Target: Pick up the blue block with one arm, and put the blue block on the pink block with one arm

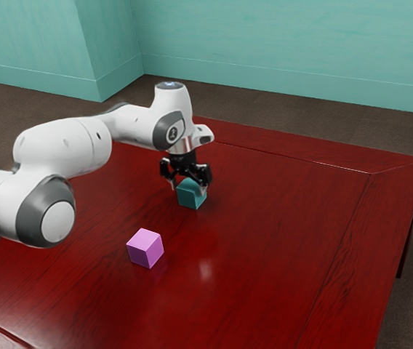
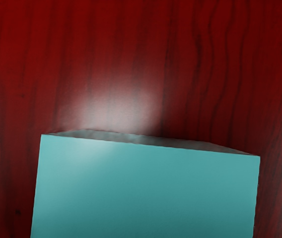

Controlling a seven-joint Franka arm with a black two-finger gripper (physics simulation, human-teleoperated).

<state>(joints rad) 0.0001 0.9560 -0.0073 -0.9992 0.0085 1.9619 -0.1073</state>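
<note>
The blue block (image 1: 190,196), teal in colour, rests on the dark red table (image 1: 286,218) near its middle. My gripper (image 1: 189,183) has come straight down over it, one black finger on each side of the block's top. The fingers stand a little wider than the block, so the gripper is open. In the wrist view the blue block (image 2: 146,191) looms large and close just under my hand. The pink block (image 1: 145,248) lies apart on the table, nearer the front edge and toward the exterior view's left of the blue block.
The table's right edge (image 1: 403,211) drops to a brown floor. Teal walls (image 1: 279,36) stand behind the table. Bare wood (image 2: 131,59) surrounds the blue block.
</note>
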